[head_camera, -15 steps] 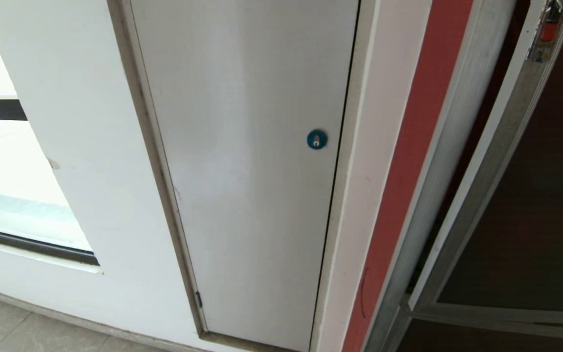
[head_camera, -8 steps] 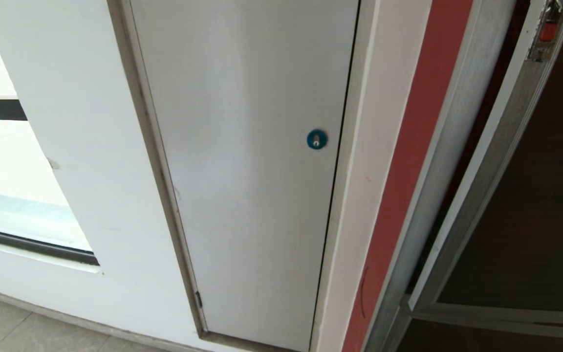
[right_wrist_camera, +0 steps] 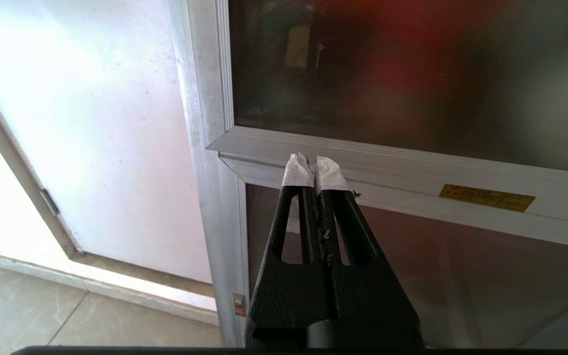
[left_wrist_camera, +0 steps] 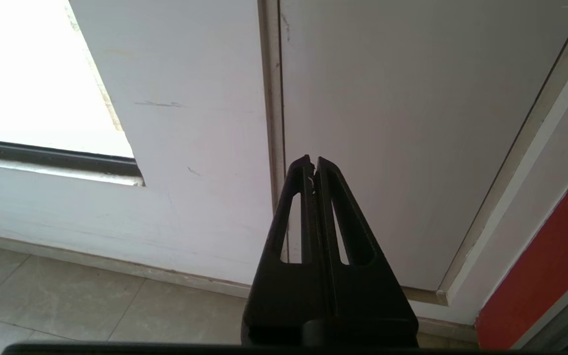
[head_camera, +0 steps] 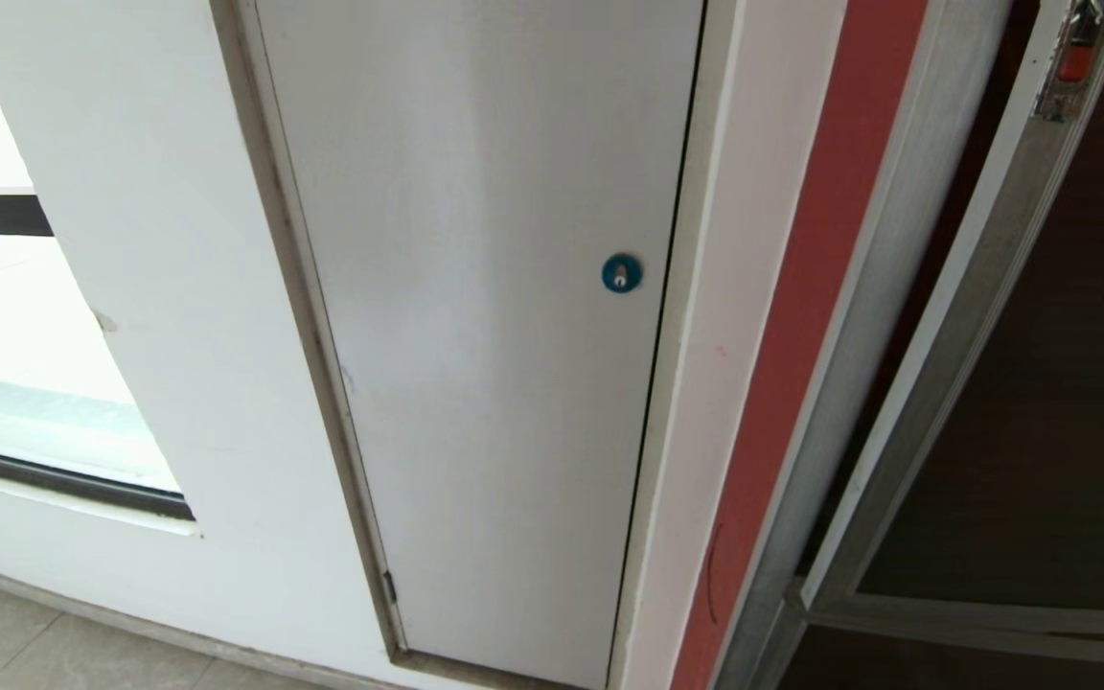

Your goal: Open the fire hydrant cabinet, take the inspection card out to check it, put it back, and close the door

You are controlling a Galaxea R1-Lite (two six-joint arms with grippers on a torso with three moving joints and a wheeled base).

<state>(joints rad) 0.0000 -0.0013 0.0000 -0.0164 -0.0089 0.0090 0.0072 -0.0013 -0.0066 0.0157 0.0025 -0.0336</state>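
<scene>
- The fire hydrant cabinet [head_camera: 859, 316] stands at the right of the head view, its silver frame set against a red strip of wall [head_camera: 792, 316]; the door [head_camera: 1041, 383], a dark tinted glass panel in a silver frame, stands slightly ajar, with a dark gap between its edge and the cabinet frame; a small red latch [head_camera: 1076, 53] sits at the top of that edge
- The inspection card shows in no view
- A plain white door [head_camera: 485, 316] with a round blue lock [head_camera: 621, 273] fills the middle of the head view; left of it come white wall and a bright window [head_camera: 25, 364]; grey floor tiles [head_camera: 25, 642] lie below
- The left hand [left_wrist_camera: 313, 161] has its black fingers pressed together and holds nothing; it points at the lower part of the white door's hinge edge, apart from it
- The right hand [right_wrist_camera: 313, 162], its fingertips [right_wrist_camera: 296, 172] wrapped in white tape, is pressed together and empty; it points at the silver rail at the foot of the door, near the frame's corner; whether it touches the rail I cannot tell; a small yellow label [right_wrist_camera: 486, 197] lies on the rail below, above a lower dark panel [right_wrist_camera: 461, 276]
</scene>
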